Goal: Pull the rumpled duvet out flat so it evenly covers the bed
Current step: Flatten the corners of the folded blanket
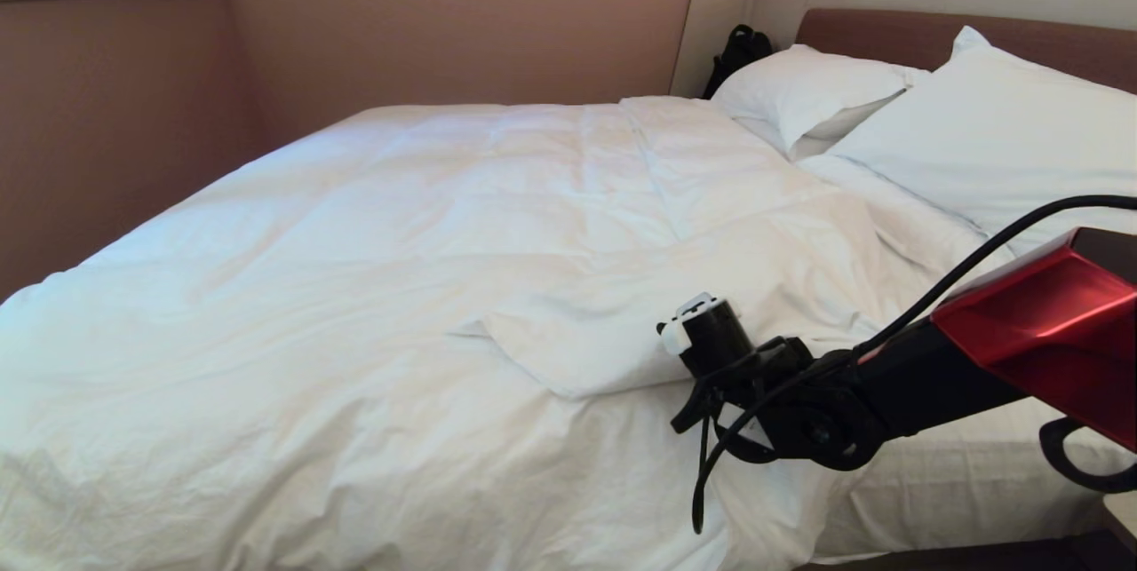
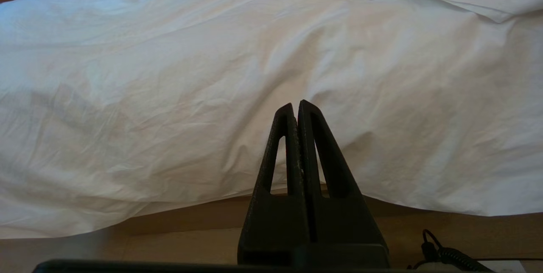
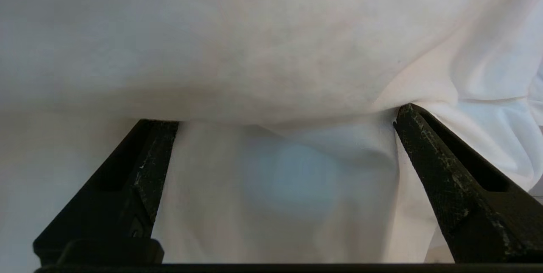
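Duvet (image 1: 373, 225) spread white and puffy over most of the bed (image 1: 942, 473), creased all over. Near corner folded back onto itself, lying as a flap (image 1: 604, 340) toward the pillow end. Hangs over the near edge of the bed in the left wrist view, above a brown floor (image 2: 169, 230). Strip of flat sheet (image 1: 968, 456) bare at the near side below the pillows.

Right gripper (image 3: 280, 120) down at the folded flap, fingers (image 3: 428, 154) spread wide apart, tips buried under a bulge of the white cloth, nothing pinched between them. In the head view only the black wrist and its camera block (image 1: 711, 336) seen, reaching in from the red arm (image 1: 1039, 322) at the right, just beside the flap's edge.

Left gripper (image 2: 297, 107) parked low before the hanging side of the duvet, fingers pressed together, empty, apart from the cloth.

Two white pillows (image 1: 977, 127) at the head end, leaning on a brown headboard (image 1: 888, 34) in a beige surround. Black bag (image 1: 737, 51) wedged in the far corner behind the pillows. Pinkish walls (image 1: 444, 11) around, strip of light above the headboard.
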Robot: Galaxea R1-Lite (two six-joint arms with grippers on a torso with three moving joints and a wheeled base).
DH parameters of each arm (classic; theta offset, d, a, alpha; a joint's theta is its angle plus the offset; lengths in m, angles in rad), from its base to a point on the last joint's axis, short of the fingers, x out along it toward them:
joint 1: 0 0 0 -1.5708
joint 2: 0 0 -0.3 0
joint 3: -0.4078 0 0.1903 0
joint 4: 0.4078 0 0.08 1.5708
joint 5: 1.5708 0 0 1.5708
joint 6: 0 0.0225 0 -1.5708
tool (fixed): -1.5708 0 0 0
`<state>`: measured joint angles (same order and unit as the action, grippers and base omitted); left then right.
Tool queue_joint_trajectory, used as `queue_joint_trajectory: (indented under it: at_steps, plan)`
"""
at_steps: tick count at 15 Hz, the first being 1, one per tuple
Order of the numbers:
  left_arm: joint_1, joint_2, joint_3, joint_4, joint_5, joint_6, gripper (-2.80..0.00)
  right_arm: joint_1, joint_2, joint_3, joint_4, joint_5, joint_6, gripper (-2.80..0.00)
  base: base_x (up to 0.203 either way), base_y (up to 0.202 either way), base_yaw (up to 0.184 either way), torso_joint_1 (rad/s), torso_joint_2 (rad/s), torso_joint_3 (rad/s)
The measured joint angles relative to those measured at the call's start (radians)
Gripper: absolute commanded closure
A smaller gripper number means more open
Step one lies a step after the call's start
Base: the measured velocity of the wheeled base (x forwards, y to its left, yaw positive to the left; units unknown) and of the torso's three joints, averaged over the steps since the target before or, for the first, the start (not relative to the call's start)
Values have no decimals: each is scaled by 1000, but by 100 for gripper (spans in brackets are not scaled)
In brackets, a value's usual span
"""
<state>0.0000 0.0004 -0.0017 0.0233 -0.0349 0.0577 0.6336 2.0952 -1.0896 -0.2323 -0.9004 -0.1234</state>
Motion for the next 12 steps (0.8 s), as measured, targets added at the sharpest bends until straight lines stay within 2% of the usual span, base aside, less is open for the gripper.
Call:
queue_joint_trajectory:
  at_steps: [12]
  plan:
    - [0, 0, 0, 0, 0, 0, 0, -59, 52, -34, -4, -44, -18, -280, 0, 0, 0, 0, 0, 0]
